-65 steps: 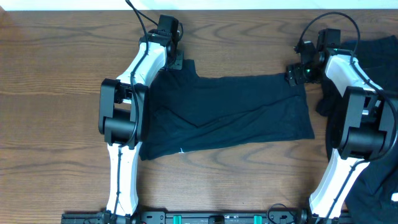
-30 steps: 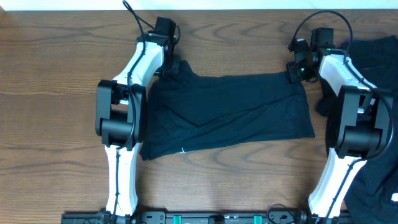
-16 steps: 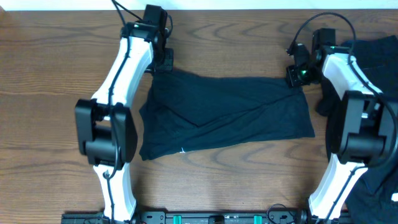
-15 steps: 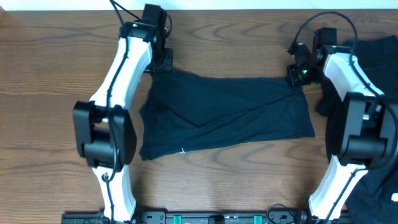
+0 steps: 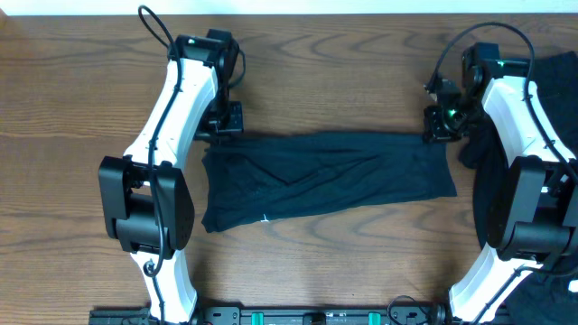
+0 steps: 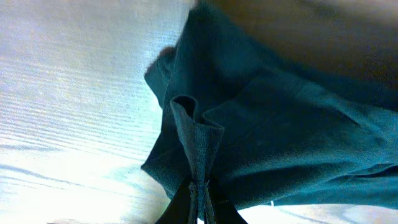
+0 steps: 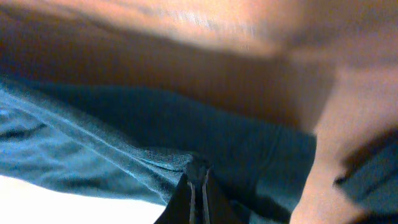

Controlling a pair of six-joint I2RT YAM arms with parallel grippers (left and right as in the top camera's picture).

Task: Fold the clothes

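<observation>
A dark navy T-shirt (image 5: 325, 176), one of the clothes, lies across the middle of the wooden table (image 5: 72, 135) as a long folded band. My left gripper (image 5: 226, 125) is shut on its upper left corner. In the left wrist view the cloth (image 6: 267, 118) bunches into a ridge between the jaws of that gripper (image 6: 200, 199). My right gripper (image 5: 437, 129) is shut on the upper right corner. The right wrist view shows the fabric (image 7: 112, 149) pinched in that gripper (image 7: 198, 190).
More dark clothes (image 5: 555, 77) lie piled at the table's right edge, behind and under the right arm (image 5: 528, 171). The left arm (image 5: 167, 144) stretches along the shirt's left side. A pale wall strip runs along the far edge.
Both grippers have pulled the shirt's far edge toward the near side, folding it over. The shirt now shows as a narrower band. Both stay shut on the cloth.
</observation>
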